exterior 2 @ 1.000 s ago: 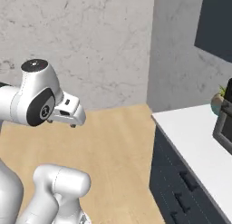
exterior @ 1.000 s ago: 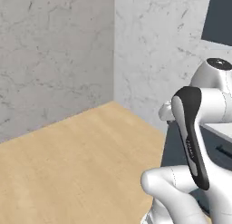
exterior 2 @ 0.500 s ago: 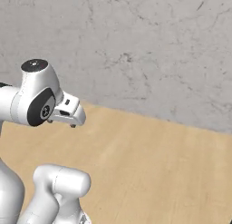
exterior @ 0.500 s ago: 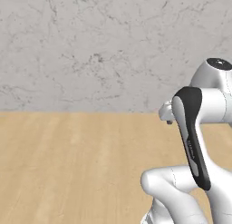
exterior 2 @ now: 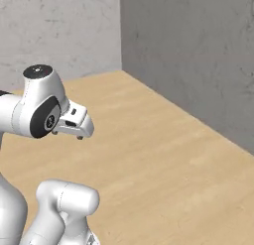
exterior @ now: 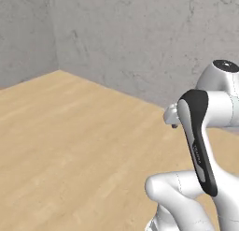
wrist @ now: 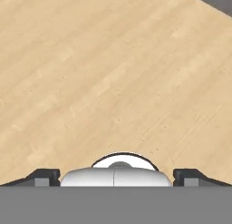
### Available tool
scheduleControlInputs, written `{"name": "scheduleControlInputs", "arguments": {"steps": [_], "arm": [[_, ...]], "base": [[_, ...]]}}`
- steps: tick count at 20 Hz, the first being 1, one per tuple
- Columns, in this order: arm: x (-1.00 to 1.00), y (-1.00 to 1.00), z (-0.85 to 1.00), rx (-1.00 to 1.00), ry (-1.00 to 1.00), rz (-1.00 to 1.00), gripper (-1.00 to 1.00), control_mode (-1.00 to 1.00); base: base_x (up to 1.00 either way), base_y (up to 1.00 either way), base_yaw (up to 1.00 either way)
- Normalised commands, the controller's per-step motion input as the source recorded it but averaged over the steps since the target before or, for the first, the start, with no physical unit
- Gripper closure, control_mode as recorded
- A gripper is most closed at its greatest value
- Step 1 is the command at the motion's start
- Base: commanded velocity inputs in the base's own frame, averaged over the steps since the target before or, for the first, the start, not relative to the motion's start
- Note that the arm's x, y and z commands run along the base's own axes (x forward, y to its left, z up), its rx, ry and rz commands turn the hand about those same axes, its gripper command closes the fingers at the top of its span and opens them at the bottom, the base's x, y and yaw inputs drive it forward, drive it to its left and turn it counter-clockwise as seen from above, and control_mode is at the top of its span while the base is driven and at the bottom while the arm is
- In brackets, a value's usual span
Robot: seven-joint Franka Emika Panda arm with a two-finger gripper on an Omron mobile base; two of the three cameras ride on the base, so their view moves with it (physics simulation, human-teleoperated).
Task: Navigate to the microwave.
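Grey marbled walls [exterior: 140,43] meet at a corner, left of and beyond the end effector in the left base view. Bare wood floor [exterior: 70,146] runs from that corner under the arm. End effector [wrist: 116,173] held tucked and pointed down at the floor; two dark tips sit far apart at the lower edge of the hand view, nothing between them. Right base view: same corner ahead and right of the end effector. Microwave lies outside what these cameras take in; bearing from the end effector cannot be told. Judgement: base must turn away from this corner before any approach.
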Motion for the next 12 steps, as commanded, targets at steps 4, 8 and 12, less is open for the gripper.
{"name": "scheduleControlInputs", "arguments": {"steps": [4, 8, 12], "arm": [[0.0, 0.0, 0.0, 0.0, 0.0, 0.0, -1.0, 1.0], [0.0, 0.0, 0.0, 0.0, 0.0, 0.0, -1.0, 1.0], [0.0, 0.0, 0.0, 0.0, 0.0, 0.0, -1.0, 1.0]], "base": [[0.0, 0.0, 1.0], [0.0, 0.0, 1.0], [0.0, 0.0, 1.0]]}}
